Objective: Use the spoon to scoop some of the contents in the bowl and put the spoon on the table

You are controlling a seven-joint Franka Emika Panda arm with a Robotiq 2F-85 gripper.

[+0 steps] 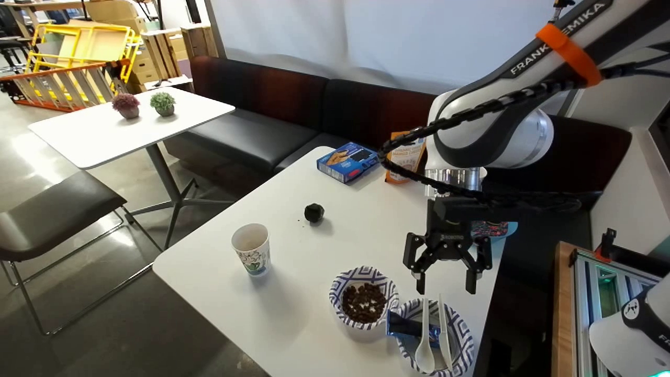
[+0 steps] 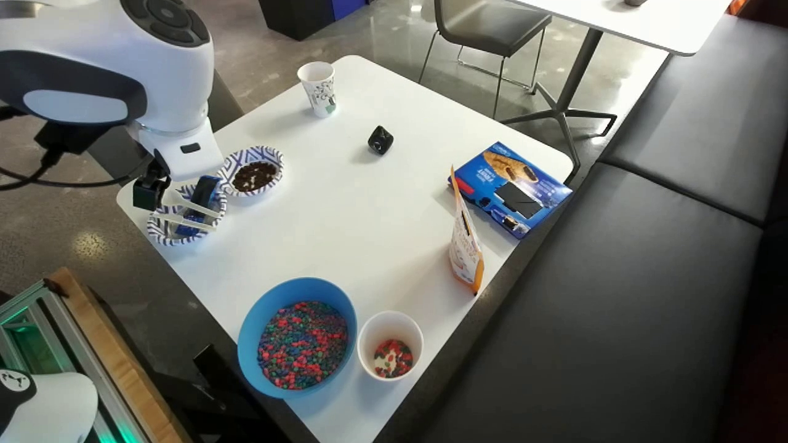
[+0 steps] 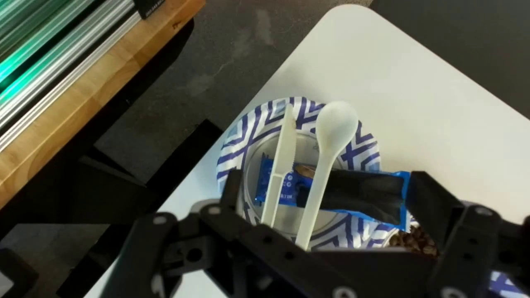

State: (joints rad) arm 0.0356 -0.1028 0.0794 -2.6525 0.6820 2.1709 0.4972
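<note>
Taking the spoon (image 3: 330,145) cleanly likely requires the gripper (image 1: 446,287), fingers apart and empty, to close on the handle (image 3: 311,207) alone, since the spoon lies on the plate (image 3: 240,140), crossing a wrapper (image 3: 364,190), just beside the knife (image 3: 284,157).

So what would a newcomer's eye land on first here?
Probably the white arm at the upper right of an exterior view, its open pincer hanging above a patterned dish with a white spoon and knife lying across it. Next, the blue bowl of red, blue and green bits, low in an exterior view beside a cup.
</note>
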